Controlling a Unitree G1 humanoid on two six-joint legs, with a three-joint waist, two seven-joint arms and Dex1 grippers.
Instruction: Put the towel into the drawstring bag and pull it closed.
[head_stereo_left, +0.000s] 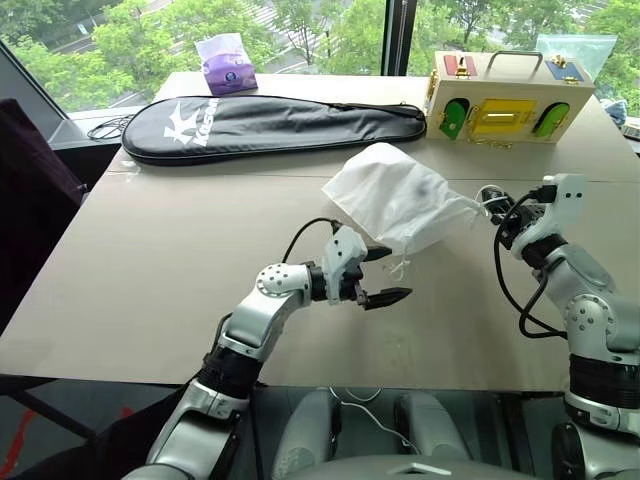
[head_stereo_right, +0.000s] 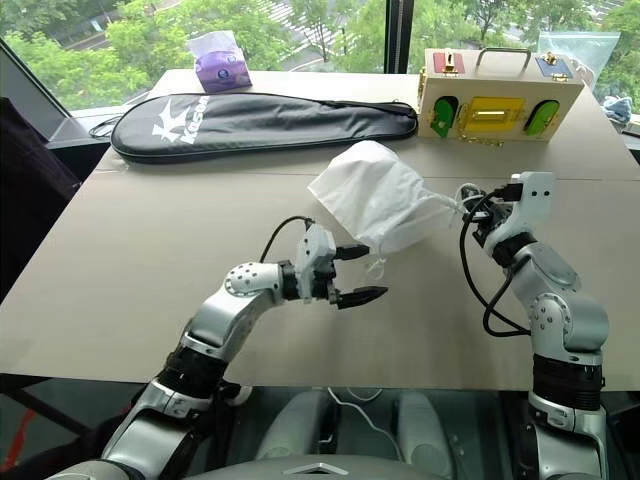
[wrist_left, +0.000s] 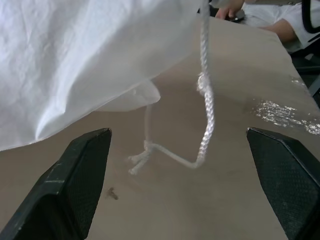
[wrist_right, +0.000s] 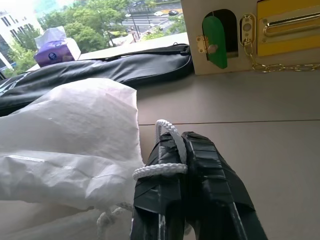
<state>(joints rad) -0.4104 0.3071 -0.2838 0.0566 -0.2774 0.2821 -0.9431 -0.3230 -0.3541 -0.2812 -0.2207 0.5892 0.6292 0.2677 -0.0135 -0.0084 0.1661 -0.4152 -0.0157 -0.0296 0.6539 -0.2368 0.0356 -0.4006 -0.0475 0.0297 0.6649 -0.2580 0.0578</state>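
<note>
From my head, the drawstring bag hangs bulging above the table, nearer me than the long black racket case and the wooden latch box. My right gripper sits at the bag's gathered mouth. My left gripper is just below the bag's lower edge, its two fingers spread wide with a knotted cord dangling between them. A purple tissue pack stands beyond the case.

Through my left wrist, my fingers stand far apart. The bag's white fabric is close above them, and a knotted cord dangles in the gap, touching neither.

Through my right wrist, my fingers are pressed together, clamped on a loop of cord beside the bag's mouth. I cannot see the towel; the bag's bulge hides its contents.
</note>
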